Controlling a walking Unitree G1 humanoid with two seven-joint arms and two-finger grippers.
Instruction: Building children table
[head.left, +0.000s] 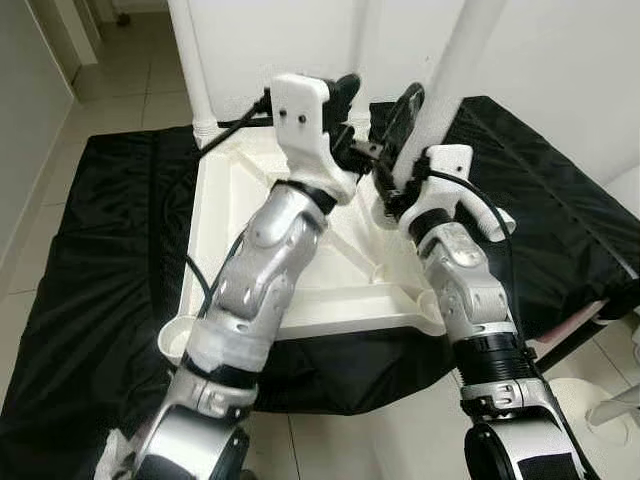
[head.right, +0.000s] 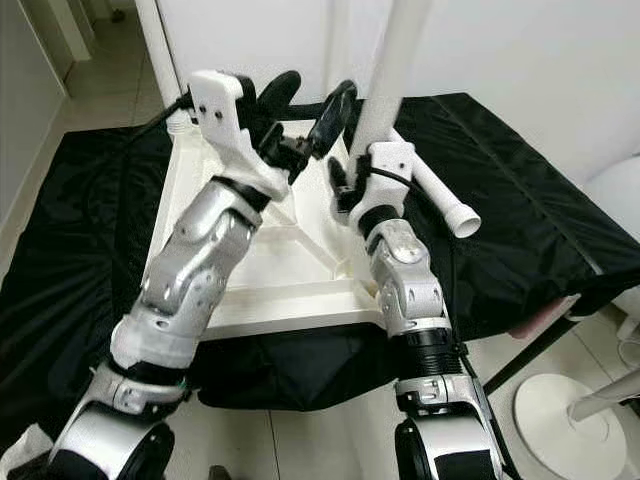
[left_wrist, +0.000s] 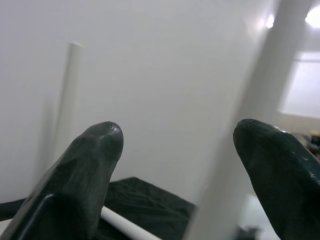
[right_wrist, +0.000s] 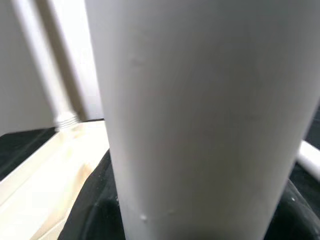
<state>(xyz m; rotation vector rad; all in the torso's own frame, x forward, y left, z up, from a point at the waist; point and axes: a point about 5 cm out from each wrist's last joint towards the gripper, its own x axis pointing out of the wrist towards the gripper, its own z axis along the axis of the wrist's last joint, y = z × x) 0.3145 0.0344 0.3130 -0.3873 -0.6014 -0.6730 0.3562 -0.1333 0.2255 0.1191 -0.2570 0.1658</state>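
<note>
Here the right gripper (head.right: 345, 185) is clamped around an upright white table leg (head.right: 395, 70) above the right side of the upturned white tabletop (head.right: 250, 270). The left gripper (head.right: 305, 110), fingers spread, hovers beside it. Keep the leg vertical while twisting it home.

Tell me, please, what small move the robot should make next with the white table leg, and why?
Probably close the open left gripper on the upright white plastic table leg. The right gripper is at the leg's base, apparently gripping it, above the upturned white tabletop. The left fingers stand apart beside the leg, so a second grip would steady it for seating.
</note>
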